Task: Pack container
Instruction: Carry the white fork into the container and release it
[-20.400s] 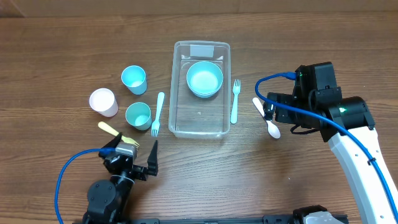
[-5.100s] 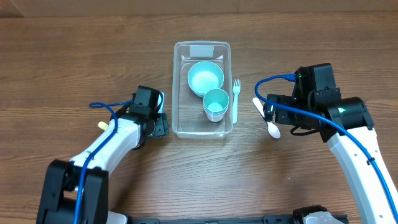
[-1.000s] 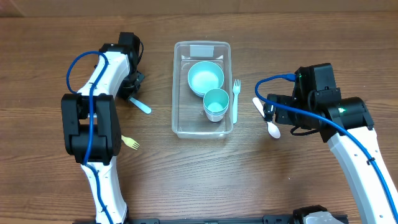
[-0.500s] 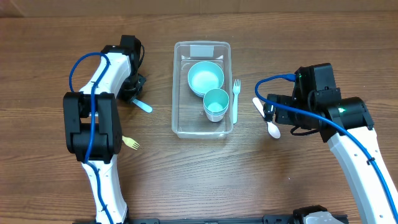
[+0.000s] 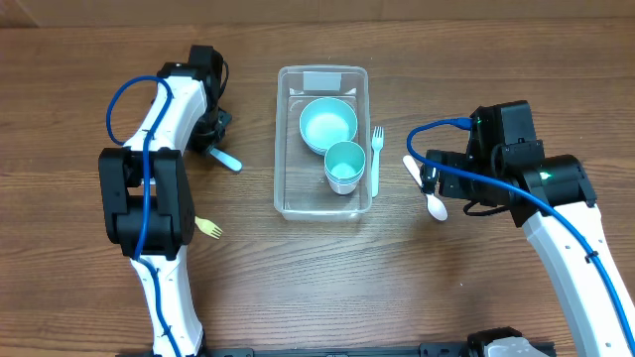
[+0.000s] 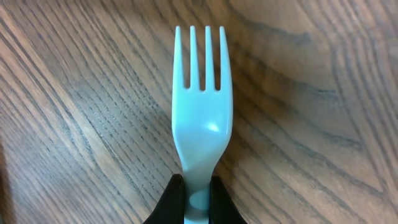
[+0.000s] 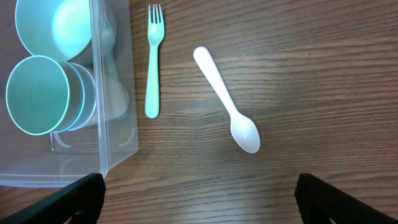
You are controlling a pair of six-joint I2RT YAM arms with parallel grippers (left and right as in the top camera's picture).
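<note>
Nearest us, left side of the worktop, we see a yellow fork lying alone. Mid-worktop, right side: white spoon & teal fork lie near each other, not touching. The right hand hangs above the spoon w/ fingers spread wide, holding nothing. The container sits centre, toward the far edge, just left of the teal fork. Inside it: a cup nearer, a blue bowl behind. Far left, the left hand pinches a pale-blue fork by its handle.
</note>
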